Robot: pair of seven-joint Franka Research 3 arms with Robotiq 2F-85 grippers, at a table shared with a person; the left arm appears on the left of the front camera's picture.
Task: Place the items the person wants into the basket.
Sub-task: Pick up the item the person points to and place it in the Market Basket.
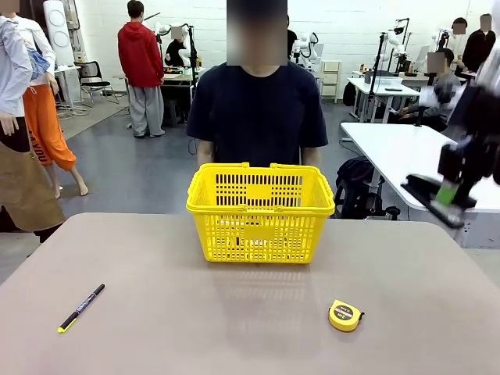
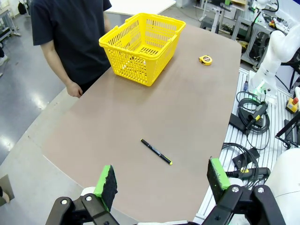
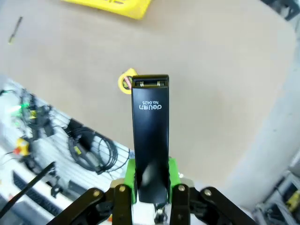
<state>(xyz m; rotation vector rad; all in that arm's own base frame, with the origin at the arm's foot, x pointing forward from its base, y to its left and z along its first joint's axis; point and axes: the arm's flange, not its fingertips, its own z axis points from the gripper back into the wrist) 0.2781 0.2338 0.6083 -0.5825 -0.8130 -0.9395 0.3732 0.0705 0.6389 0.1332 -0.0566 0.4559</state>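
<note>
You have the right gripper (image 3: 151, 187) clamped on the black stapler (image 3: 150, 136), held in the air off the table's right edge (image 1: 469, 258). Your left gripper (image 2: 161, 180) stands wide and holds nothing, above the table's left end. The yellow basket (image 1: 260, 211) sits at the far edge, directly before the person (image 1: 258, 109). A black pen (image 1: 81, 307) lies near the front left corner; a yellow tape measure (image 1: 344, 315) lies toward the front right.
</note>
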